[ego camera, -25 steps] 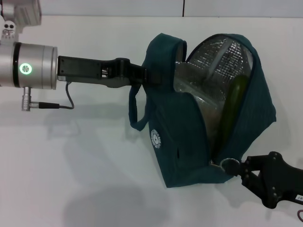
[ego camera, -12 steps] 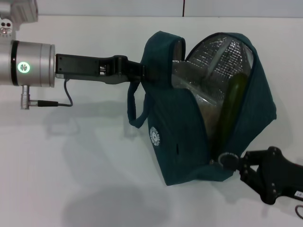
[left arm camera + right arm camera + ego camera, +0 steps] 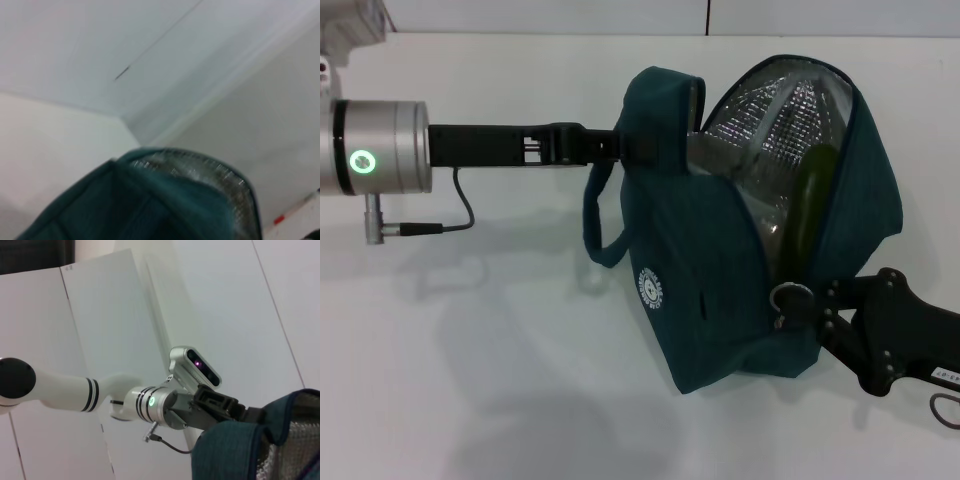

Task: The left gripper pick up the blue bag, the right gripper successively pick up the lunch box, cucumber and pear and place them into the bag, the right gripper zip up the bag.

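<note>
**Right gripper draws the zipper ring up the bag's open edge**

Compared with a second ago, the head view shows the zipper ring (image 3: pixel 790 297) higher along the opening, with the right gripper (image 3: pixel 817 312) risen with it. The blue bag (image 3: pixel 720 290) stands tilted on the white table (image 3: pixel 470 380), open mouth facing right, foil lining (image 3: pixel 770 110) exposed. The cucumber (image 3: pixel 807 205) stands inside against the lining. The left gripper (image 3: pixel 620 148) is clamped on the bag's upper rim by the loop handle (image 3: pixel 592 215). The right gripper's fingertips sit closed at the ring, low on the right.

The bag looks soft and floppy, likely to sag and twist under a pull; the stiff ring is the sensible hold.

In the left wrist view, only the bag's teal rim (image 3: pixel 165 190) and foil show, close up.

In the right wrist view, the left gripper (image 3: pixel 252 415) grips the bag's rim (image 3: pixel 235 445) from beyond.
</note>
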Available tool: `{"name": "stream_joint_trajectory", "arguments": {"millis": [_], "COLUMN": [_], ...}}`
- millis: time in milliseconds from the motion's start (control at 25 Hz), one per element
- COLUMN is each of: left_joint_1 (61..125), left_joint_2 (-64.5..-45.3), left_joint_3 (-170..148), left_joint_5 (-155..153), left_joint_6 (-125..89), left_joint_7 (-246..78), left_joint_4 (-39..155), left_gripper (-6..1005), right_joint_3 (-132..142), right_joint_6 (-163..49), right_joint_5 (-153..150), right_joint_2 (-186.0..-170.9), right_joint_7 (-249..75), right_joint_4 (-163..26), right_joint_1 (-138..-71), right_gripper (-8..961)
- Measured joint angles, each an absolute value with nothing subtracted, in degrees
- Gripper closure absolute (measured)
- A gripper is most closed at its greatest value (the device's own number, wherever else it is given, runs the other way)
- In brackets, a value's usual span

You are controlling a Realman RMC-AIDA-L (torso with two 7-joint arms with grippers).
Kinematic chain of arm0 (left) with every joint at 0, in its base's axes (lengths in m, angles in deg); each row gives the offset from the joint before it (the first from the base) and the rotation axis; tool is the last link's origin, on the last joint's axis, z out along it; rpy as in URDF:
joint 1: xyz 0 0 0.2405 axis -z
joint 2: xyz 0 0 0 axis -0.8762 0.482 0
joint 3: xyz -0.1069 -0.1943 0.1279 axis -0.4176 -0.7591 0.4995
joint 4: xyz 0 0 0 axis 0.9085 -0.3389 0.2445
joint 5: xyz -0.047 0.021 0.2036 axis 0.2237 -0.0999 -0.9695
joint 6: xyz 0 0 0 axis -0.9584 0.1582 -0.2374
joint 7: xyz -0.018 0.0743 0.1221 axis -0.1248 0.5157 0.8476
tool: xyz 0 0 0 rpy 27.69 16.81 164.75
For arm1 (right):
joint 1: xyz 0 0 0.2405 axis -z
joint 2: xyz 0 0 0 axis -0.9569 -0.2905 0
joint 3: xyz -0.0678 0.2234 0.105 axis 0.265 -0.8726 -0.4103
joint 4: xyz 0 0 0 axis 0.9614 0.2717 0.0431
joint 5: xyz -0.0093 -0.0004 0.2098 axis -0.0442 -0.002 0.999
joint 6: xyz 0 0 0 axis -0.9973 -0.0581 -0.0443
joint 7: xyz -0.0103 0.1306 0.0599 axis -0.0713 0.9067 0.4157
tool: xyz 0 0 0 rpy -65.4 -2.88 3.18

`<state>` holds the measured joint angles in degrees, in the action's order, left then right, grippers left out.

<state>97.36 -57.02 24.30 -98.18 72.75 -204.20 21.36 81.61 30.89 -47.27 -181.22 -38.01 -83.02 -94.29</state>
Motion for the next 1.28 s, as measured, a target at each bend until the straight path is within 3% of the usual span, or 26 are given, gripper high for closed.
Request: {"name": "stream_joint_trajectory", "arguments": {"millis": [400,640,720,920,1280], "left_joint_1": [93.42,89.74,88.62,85.26,81.59], "left_joint_2": [-57.18,-57.40,-57.67,-58.15,-59.24], "left_joint_3": [24.32,24.29,24.29,24.52,23.44], "left_joint_5": [-89.76,-84.29,-82.94,-81.81,-81.38], "left_joint_6": [73.35,77.29,78.27,79.25,78.67], "left_joint_7": [-196.17,-188.23,-186.08,-182.12,-171.81], "left_joint_4": [21.03,21.46,21.46,21.66,25.10], "left_gripper": [757,517,279,175,185], "right_joint_3": [81.58,81.57,81.57,81.58,83.23], "right_joint_6": [30.71,30.34,30.21,28.96,23.71], "right_joint_5": [-45.72,-38.57,-36.77,-34.38,-34.65], "right_joint_2": [-181.26,-181.29,-181.31,-181.52,-181.78], "right_joint_7": [-39.81,-43.01,-43.69,-44.06,-42.66], "right_joint_4": [-85.84,-87.41,-87.45,-87.47,-87.46], "right_joint_1": [-94.90,-96.62,-97.69,-102.40,-110.08], "right_gripper": [945,945,945,945,944]}}
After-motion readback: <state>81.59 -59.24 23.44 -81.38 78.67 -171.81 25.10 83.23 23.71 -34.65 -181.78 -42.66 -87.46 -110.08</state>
